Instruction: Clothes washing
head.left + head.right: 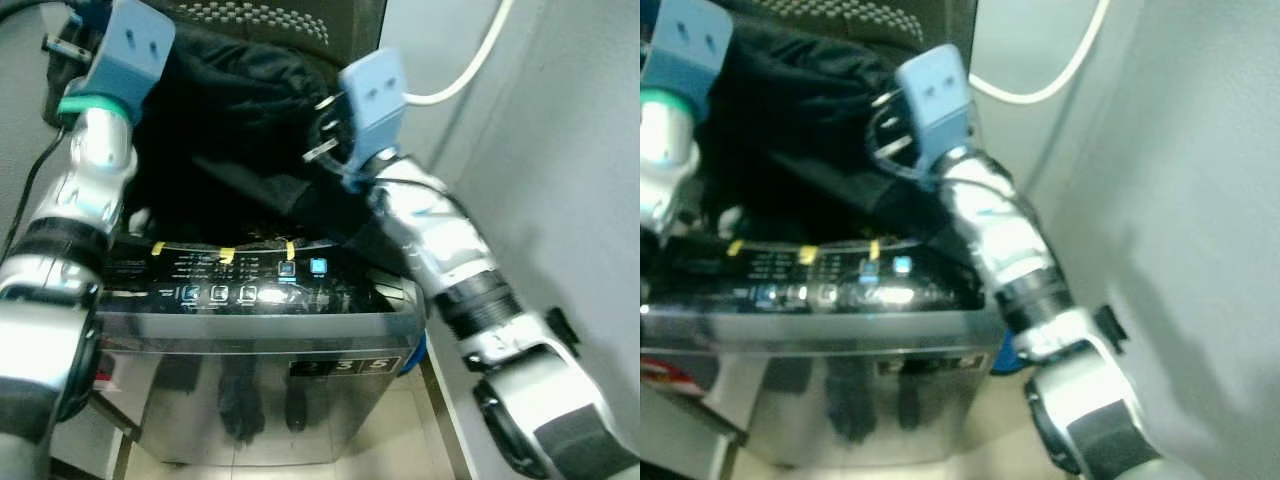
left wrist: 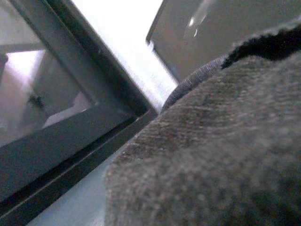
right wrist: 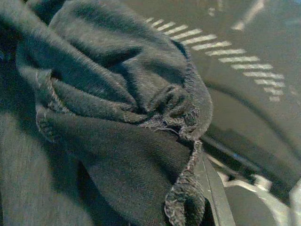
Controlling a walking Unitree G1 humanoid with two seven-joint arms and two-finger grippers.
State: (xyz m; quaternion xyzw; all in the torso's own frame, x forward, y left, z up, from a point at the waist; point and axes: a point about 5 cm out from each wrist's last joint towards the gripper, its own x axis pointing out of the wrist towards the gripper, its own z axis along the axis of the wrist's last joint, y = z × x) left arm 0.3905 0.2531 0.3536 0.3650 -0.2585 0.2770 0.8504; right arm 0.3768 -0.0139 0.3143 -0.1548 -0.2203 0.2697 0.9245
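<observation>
On the far left, the left arm (image 1: 80,190) reaches up and forward, its blue wrist block high at the machine's left rear. The left gripper (image 1: 150,75) sticks out to the left there, and its fingers look pinched closed. From that wrist, the camera is right up against coarse grey-black cloth, with a dark frame edge and a pale panel beyond.

Moving to the centre: the black garment (image 1: 235,120) is a big bundle held up over the open top of the washing machine (image 1: 260,390), draping down into the opening between the two arms. Below it runs the glossy control panel (image 1: 240,290), lit buttons glowing, three yellow tape strips (image 1: 226,254) stuck along its back edge. The steel front reflects the floor.

Now the right side: the right arm (image 1: 450,260) angles up from the lower right, and the right gripper (image 1: 318,135) pushes into the cloth at the bundle's right edge. Whether its fingers are open or closed cannot be told. Its wrist camera shows a frayed hem and bunched folds, and a slotted dark surface behind.

Behind that arm, a white cable (image 1: 470,65) loops across the grey wall (image 1: 560,150).
</observation>
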